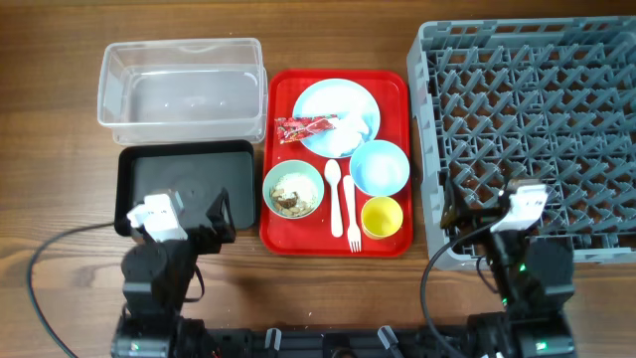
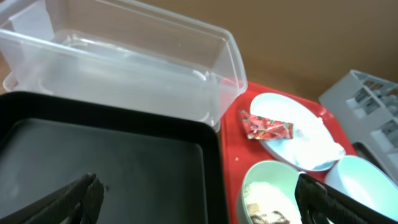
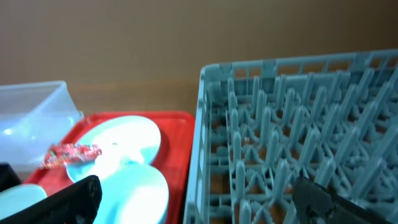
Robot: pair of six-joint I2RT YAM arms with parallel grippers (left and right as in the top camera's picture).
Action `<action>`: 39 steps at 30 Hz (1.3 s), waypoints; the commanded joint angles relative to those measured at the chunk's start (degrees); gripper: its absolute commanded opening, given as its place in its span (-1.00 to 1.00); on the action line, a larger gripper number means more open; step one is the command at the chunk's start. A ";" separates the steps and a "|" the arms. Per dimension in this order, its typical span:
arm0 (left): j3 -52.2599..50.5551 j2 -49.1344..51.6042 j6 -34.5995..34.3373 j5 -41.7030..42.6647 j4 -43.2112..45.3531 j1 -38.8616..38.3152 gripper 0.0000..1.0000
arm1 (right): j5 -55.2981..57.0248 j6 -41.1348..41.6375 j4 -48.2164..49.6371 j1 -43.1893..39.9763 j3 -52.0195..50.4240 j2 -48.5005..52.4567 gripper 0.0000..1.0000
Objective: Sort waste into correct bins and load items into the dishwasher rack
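On the red tray, the light blue plate [image 1: 336, 116] holds a red snack wrapper [image 1: 306, 127] and white tissue [image 1: 355, 125]. The pale green bowl [image 1: 292, 189] holds food scraps [image 1: 291, 196]. The light blue bowl [image 1: 380, 166], yellow cup [image 1: 382, 216], white spoon [image 1: 334, 193] and fork [image 1: 352, 211] lie beside them. The clear tub [image 1: 180, 91] and black tray [image 1: 187, 181] are on the left, the grey dishwasher rack [image 1: 532, 129] on the right. My left gripper [image 2: 199, 205] is open over the black tray. My right gripper [image 3: 199, 202] is open over the rack's [image 3: 298, 137] left edge.
The red serving tray [image 1: 278, 234] sits between the black tray and the rack. Bare wooden table runs along the front. Black cables trail from both arm bases at the near edge.
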 commanded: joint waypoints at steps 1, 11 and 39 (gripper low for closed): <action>12.02 12.52 -0.90 0.70 -5.84 0.44 1.00 | -0.09 1.03 -7.10 0.17 10.75 10.34 0.99; 42.73 45.59 -0.70 3.76 -34.53 0.44 1.00 | 0.35 -1.07 -31.17 0.17 34.99 35.69 0.99; 63.91 94.36 5.33 7.69 1.44 -26.67 0.92 | 11.30 8.59 -37.55 0.17 36.09 37.48 0.99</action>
